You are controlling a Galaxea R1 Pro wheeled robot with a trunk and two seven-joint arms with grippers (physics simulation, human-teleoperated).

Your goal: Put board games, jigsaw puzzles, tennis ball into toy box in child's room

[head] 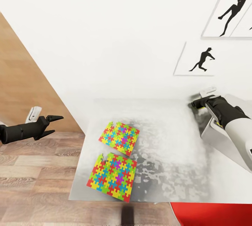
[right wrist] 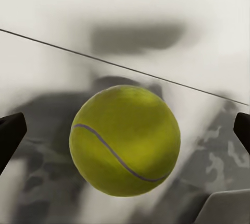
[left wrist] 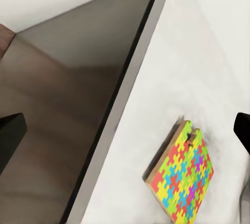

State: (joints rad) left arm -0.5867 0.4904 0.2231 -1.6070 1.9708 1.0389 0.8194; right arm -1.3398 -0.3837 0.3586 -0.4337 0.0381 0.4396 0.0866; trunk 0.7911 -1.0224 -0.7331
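Tennis ball [right wrist: 125, 139], one, sits on the tabletop [head: 168, 142] between the right end effector's [head: 196, 104] spread fingers.
Two jigsaw puzzles [head: 119, 138] [head: 112, 176] lie toward 9 o'clock; left end effector [head: 56, 124] hangs open off the edge; a grey bin [head: 224, 142] is half-hidden by the arm.

Head cam looks down from above onto my table [head: 168, 142]. My left wrist cam faces its left edge from off-table, sharing one jigsaw puzzle [head: 117, 159] with head. Right wrist cam sits close on the tennis ball [right wrist: 125, 139]
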